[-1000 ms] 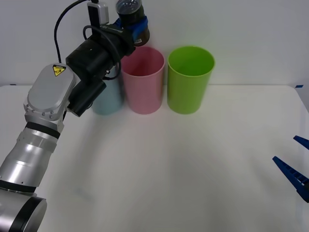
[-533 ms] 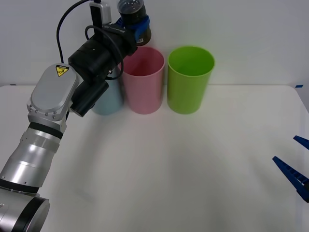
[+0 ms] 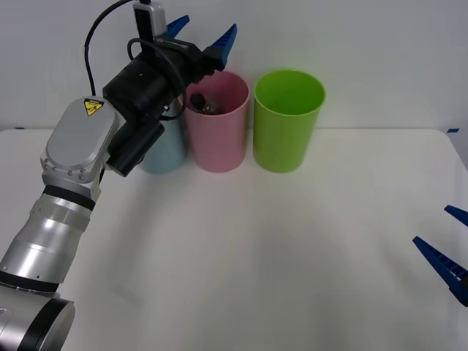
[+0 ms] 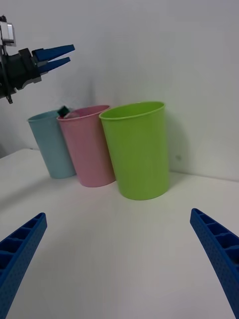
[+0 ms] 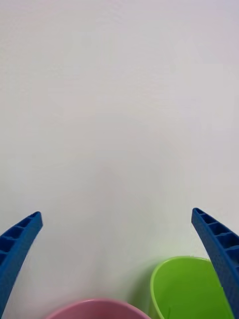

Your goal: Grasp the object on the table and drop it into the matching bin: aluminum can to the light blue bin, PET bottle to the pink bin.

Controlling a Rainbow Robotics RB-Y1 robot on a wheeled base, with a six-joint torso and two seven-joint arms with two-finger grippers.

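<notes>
Bottle (image 3: 202,103) detail is hard to read: just a dark shape shows inside the pink bin (image 3: 216,124), directly beneath the left hand (image 3: 207,36), most of it hidden by the bin's wall. In the right wrist view a dark bit pokes up at the pink rim, too small to make out. The left hand hangs above the pink bin with its blue fingers spread wide and nothing between them. The light blue bin (image 3: 164,150) is largely covered by the left arm. Beside the pink bin, on its far side from that arm, stands a lime green bin (image 3: 287,121). The right hand (image 3: 447,248), cut off by the frame edge, sits well apart over the white worktop (image 3: 263,256), fingers wide apart and holding nothing.
</notes>
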